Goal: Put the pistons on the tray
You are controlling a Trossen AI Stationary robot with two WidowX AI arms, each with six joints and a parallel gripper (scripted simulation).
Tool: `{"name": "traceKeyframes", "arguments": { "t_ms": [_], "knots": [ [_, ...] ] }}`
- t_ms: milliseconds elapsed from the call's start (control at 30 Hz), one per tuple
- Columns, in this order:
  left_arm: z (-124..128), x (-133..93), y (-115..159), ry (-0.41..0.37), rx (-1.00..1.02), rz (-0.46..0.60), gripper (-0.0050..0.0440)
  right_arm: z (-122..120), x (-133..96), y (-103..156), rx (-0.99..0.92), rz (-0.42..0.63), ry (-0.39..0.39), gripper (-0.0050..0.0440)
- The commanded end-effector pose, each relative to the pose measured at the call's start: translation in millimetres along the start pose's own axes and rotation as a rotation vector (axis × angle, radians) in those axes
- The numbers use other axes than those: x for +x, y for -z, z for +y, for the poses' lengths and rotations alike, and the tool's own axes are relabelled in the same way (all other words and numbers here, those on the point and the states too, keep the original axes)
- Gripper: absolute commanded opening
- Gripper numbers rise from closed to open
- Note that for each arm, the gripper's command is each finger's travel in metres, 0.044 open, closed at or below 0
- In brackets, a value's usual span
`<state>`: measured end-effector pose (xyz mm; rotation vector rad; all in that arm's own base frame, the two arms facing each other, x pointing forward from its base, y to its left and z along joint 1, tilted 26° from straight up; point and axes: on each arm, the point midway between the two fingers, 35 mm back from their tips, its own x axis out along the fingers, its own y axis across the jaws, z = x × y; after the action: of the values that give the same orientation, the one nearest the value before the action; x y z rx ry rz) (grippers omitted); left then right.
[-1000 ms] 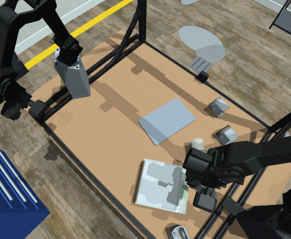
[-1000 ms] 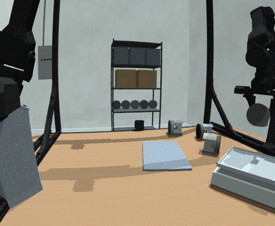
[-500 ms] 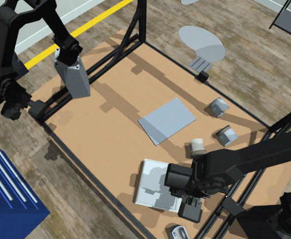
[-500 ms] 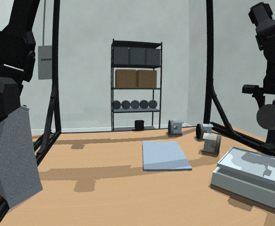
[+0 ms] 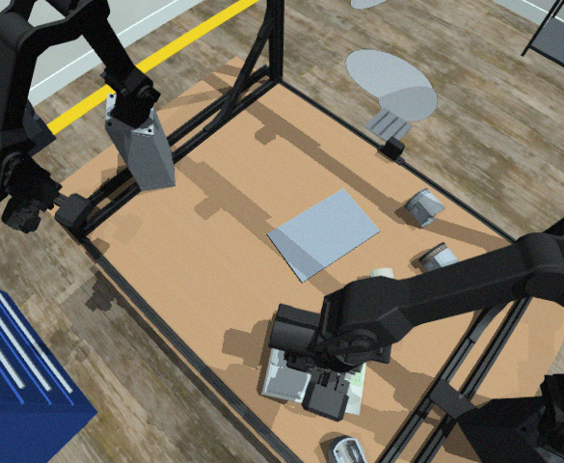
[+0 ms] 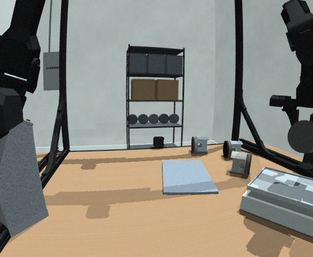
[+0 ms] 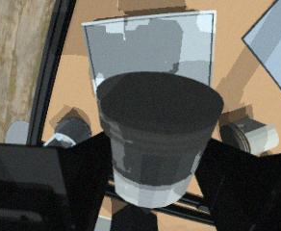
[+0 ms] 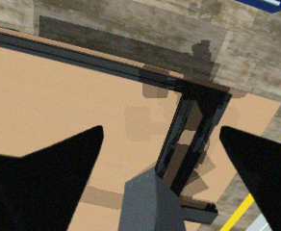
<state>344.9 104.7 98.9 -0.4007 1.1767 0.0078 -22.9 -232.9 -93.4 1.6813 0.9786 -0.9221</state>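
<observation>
The flat steel tray [image 5: 324,231] [image 6: 188,176] [image 7: 275,43] lies in the middle of the bench with nothing on it. My left gripper [image 5: 327,394] [image 6: 304,136] [image 7: 151,132] is shut on a grey piston [image 6: 304,136] [image 7: 155,140] and holds it in the air above a white scale [image 5: 284,381] [image 6: 283,202] [image 7: 150,43]. Three pistons [image 5: 423,205] [image 5: 439,257] [image 5: 381,272] lie beside the tray, also seen in the exterior view [image 6: 200,144] [image 6: 231,148] [image 6: 241,163]. Another piston [image 5: 347,449] [image 7: 73,131] lies near the bench's front corner. My right gripper [image 5: 153,181] [image 8: 161,131] is open and empty, high over the left corner.
Black frame rails [image 5: 182,348] [image 8: 189,130] run along the bench edges, with upright posts [image 6: 238,83] at the corners. A small black block [image 5: 393,147] [image 6: 158,141] sits at the bench's edge. A blue crate [image 5: 17,368] stands on the floor.
</observation>
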Motion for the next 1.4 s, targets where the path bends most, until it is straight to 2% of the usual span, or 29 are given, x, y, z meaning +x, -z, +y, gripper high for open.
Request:
{"name": "traceKeyframes", "arguments": {
  "t_ms": [0,167,367,1367],
  "knots": [
    [2.1,-1.6,-21.5,0.000,-0.003,-0.009,0.0158,0.2,0.1,0.2,0.000,0.001,-0.001,0.0440],
    [4.6,-1.5,-45.5,0.000,-0.002,-0.008,0.0158,0.2,0.1,0.2,0.000,0.001,-0.001,0.0440],
    [4.8,-1.3,-45.4,0.002,-0.081,0.005,0.0158,0.2,0.1,0.2,0.000,0.001,-0.001,0.0440],
    [4.8,-1.3,-45.4,0.033,-0.816,0.133,0.0158,0.2,0.1,0.2,0.000,0.001,-0.001,0.0440]
  ]
}}
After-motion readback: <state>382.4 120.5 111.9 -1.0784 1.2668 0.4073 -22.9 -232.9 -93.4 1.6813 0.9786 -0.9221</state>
